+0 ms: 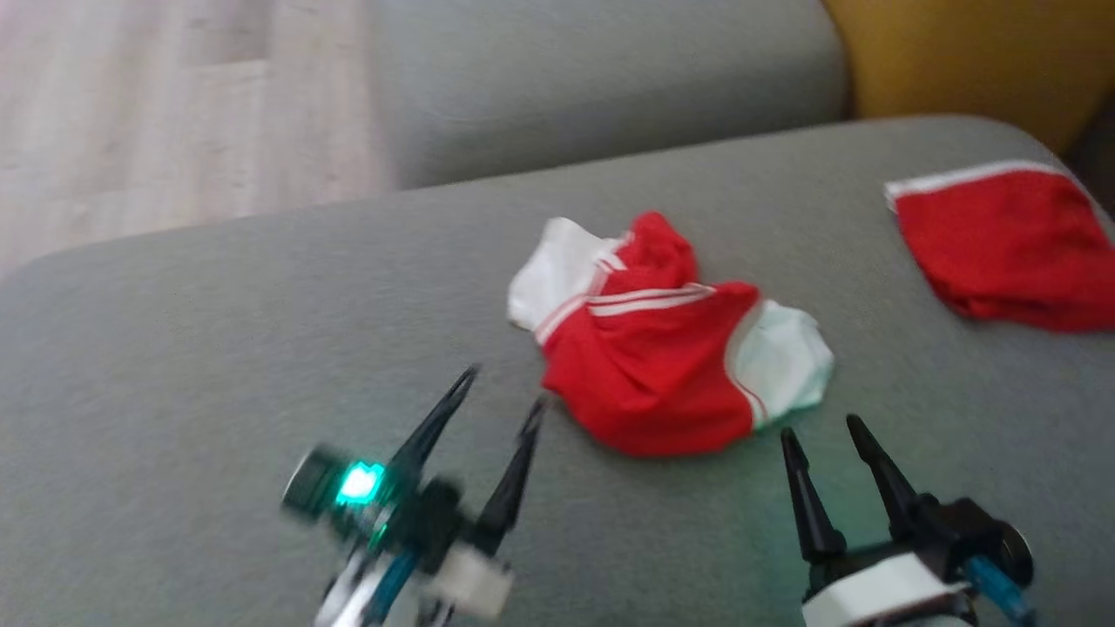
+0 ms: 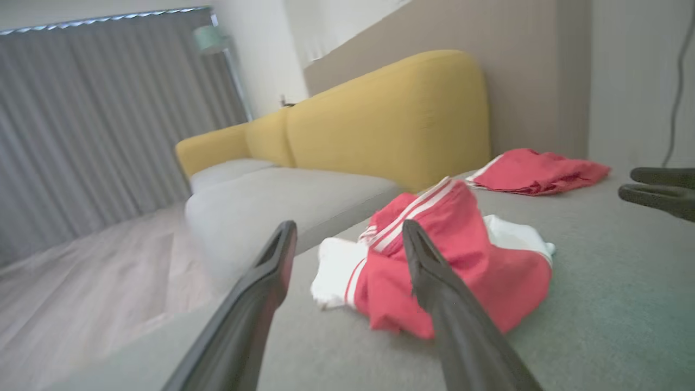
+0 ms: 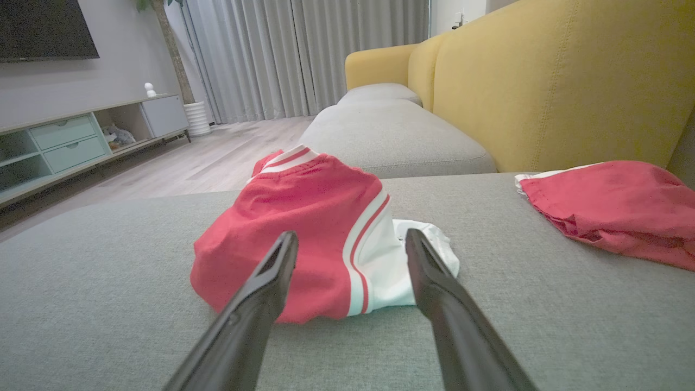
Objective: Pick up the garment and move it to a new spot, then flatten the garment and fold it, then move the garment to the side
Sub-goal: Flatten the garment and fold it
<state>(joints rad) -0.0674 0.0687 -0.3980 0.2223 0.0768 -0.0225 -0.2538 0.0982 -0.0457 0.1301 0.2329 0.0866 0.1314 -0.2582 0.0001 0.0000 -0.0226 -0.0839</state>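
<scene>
A crumpled red garment [image 1: 649, 348] with white sleeves and white stripes lies bunched on the grey sofa seat [image 1: 218, 348]. It also lies ahead of the fingers in the left wrist view [image 2: 478, 260] and the right wrist view [image 3: 304, 228]. My left gripper [image 1: 507, 387] hovers open just left of the garment's near edge, nothing between its fingers. My right gripper [image 1: 821, 428] stands open just below the garment's white right sleeve, apart from it. Its fingertips [image 2: 651, 187] poke in from the right of the left wrist view.
A second red garment [image 1: 1010, 244] with white trim lies at the seat's far right, also in the right wrist view [image 3: 613, 212]. A yellow sofa back [image 3: 543, 81] rises behind. Another grey seat cushion [image 1: 601, 78] and wood floor [image 1: 165, 113] lie beyond. A TV cabinet [image 3: 65, 141] stands far off.
</scene>
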